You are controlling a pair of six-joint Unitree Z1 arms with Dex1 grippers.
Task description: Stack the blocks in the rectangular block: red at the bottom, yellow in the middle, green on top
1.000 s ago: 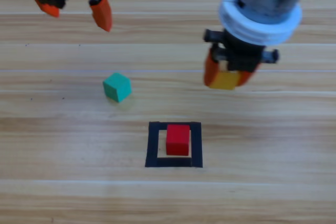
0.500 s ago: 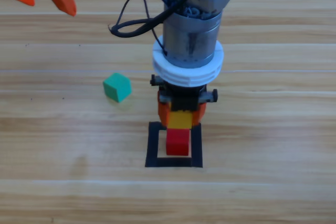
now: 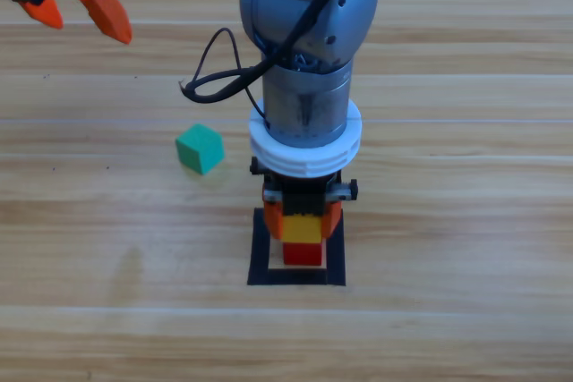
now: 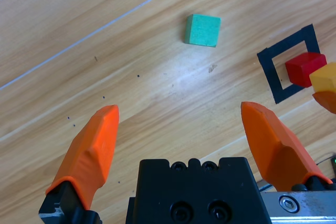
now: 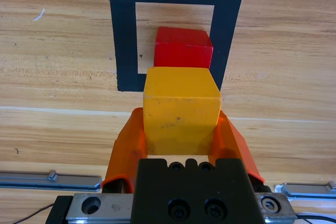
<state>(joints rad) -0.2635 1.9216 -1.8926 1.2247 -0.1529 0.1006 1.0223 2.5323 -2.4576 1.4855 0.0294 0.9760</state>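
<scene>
we have the right pincer (image 3: pixel 303 221) closed on the small solid yellow cube (image 5: pixel 181 109), one orange jaw pressed to each side face. the small matte red cube (image 5: pixel 184 53) lies just beyond and below the pincer's tips, inside the flat black tape square outline (image 5: pixel 125 35) on the wooden worktop (image 3: pixel 448 221); nothing else is within the outline. from above, the yellow cube overlaps the red one but sits a little toward the arm, and we cannot tell whether the two touch. we judge the coming move turns on that small offset: the yellow cube needs carrying slightly forward until it is square over the red. the left pincer (image 4: pixel 184 145) waits with its jaws spread wide and empty, the small teal-green cube (image 4: pixel 202 30) ahead of it and well apart.
</scene>
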